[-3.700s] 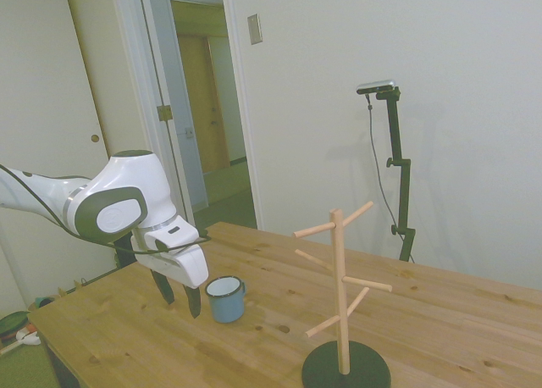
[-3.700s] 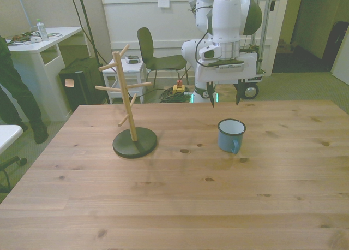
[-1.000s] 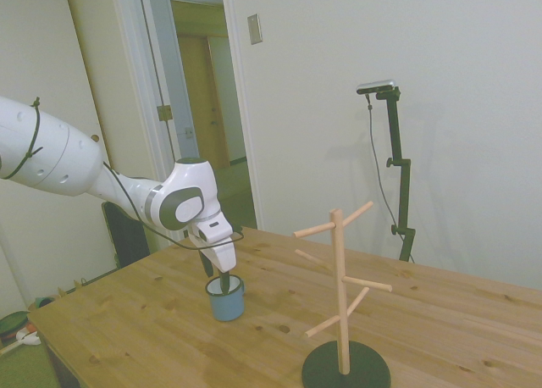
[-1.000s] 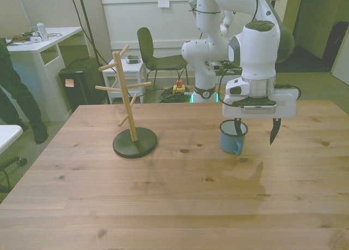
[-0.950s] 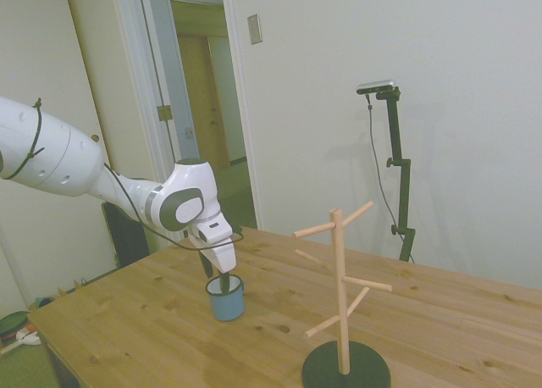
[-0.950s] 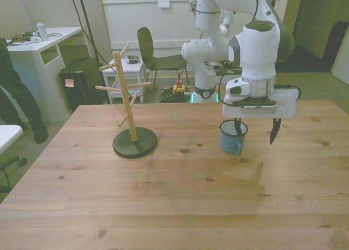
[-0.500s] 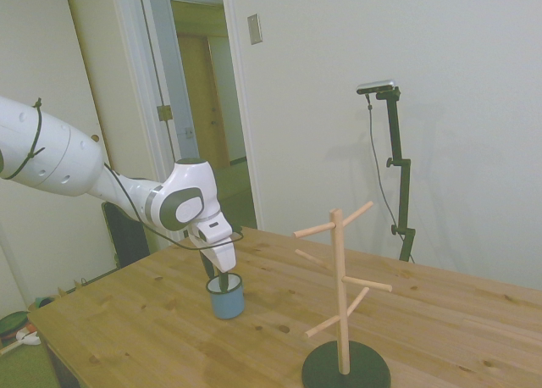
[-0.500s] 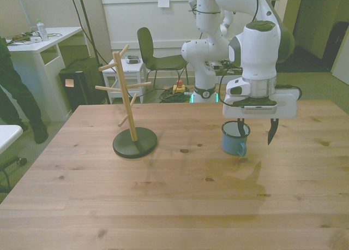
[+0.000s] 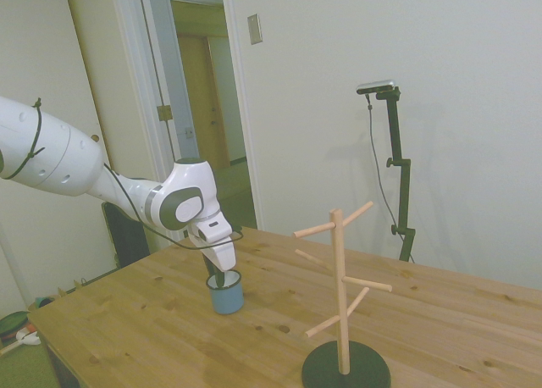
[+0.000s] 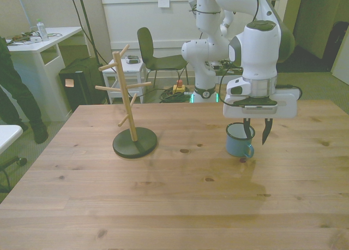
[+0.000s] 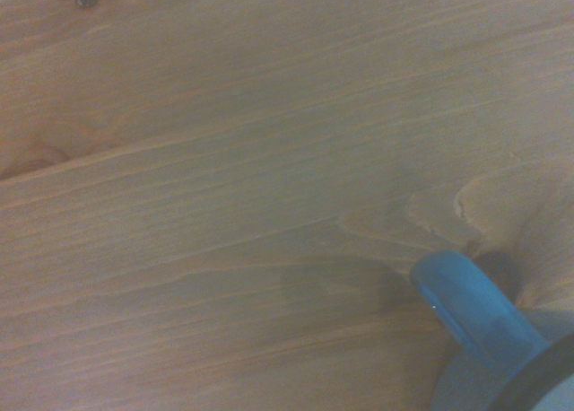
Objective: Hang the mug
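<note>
the mug (image 10: pixel 239 140) sits upright on the table (image 10: pixel 174 206), toward the front view's right, with its handle (image 10: pixel 248 150) turned toward the near edge. in the wrist view only that handle (image 11: pixel 473 305) and a sliver of dark rim show against the wood grain, and it's blurry.

the gripper (image 10: pixel 256 131) hangs right over the mug with its fingers pointing down. one finger dips inside the cup along the wall on the front view's right and the other stands just outside that same wall, so the jaws straddle the rim. they look partly spread, with a gap between them and no firm pinch on the wall that i can make out. from the side view the gripper (image 9: pixel 219 278) is buried in the mug's (image 9: pixel 225 292) mouth and the fingers can't be separated there.

the peg stand (image 10: pixel 131 105) is well apart, toward the front view's left, all its pegs bare.

my guess is this is the grasping step: the wall is lined up between the fingers but not yet clamped. next it would need to squeeze on the wall, lift clear of the table, carry the mug across and turn it so the handle loop slips over a peg.
</note>
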{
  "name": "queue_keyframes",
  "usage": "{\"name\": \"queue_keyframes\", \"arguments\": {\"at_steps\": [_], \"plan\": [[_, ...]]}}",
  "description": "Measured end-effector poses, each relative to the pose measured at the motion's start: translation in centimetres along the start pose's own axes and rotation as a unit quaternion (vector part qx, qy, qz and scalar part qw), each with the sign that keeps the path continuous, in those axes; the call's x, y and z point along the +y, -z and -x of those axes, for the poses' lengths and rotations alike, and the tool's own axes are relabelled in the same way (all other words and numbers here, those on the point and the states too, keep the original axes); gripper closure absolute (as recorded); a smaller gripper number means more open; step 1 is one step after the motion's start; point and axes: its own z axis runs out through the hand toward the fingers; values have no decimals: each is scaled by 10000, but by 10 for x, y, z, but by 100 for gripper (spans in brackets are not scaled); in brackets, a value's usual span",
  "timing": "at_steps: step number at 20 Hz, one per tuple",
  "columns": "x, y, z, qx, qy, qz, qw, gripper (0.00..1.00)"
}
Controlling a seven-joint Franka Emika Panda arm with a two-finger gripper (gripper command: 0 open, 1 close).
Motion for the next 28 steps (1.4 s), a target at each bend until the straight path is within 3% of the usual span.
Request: {"name": "queue_keyframes", "arguments": {"at_steps": [11,16,20,28], "plan": [[-2,2,-2,115,-25,-29,9999,100],[15,5,-5,369,-153,-367,9985,100],[57,30,-9,510,-333,-535,9967,100],[119,109,-26,812,-814,-1029,9880,100]]}}
